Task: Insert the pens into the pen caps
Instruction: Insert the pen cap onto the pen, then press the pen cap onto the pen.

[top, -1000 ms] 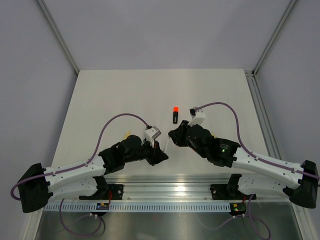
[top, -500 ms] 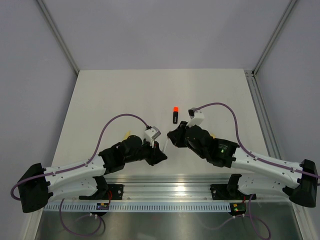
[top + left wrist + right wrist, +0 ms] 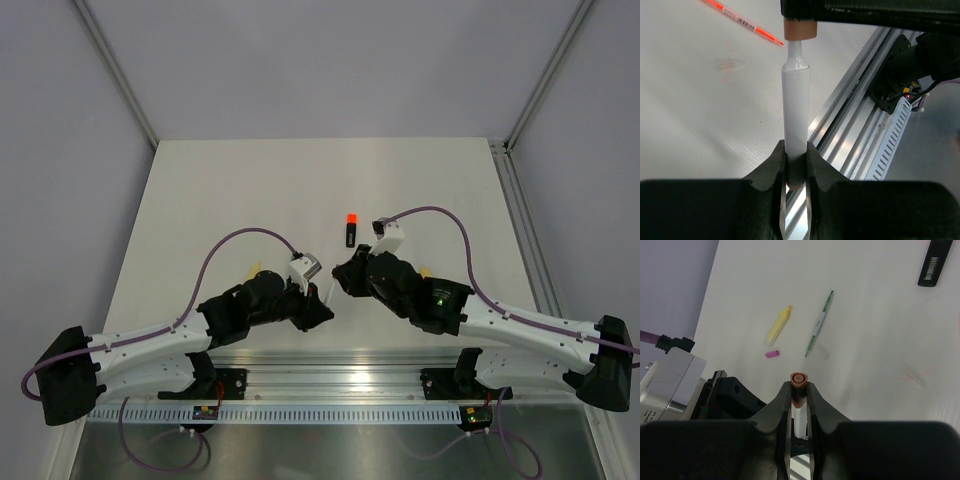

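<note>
Pinching the white pen point(image 3: 795, 110) by its rear end, the left gripper point(image 3: 796, 150) points its tip into the brownish cap point(image 3: 800, 29), which the right gripper point(image 3: 799, 390) nips; both look light, rigid and slippery.

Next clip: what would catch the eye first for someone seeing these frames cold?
At the centre of the top view the two claws face each other tip to tip. The left claw grips a white pen, whose narrow tip touches the mouth of the brownish cap pinched in the right claw. Just beyond them lies a black highlighter with a bright orange tip.
</note>
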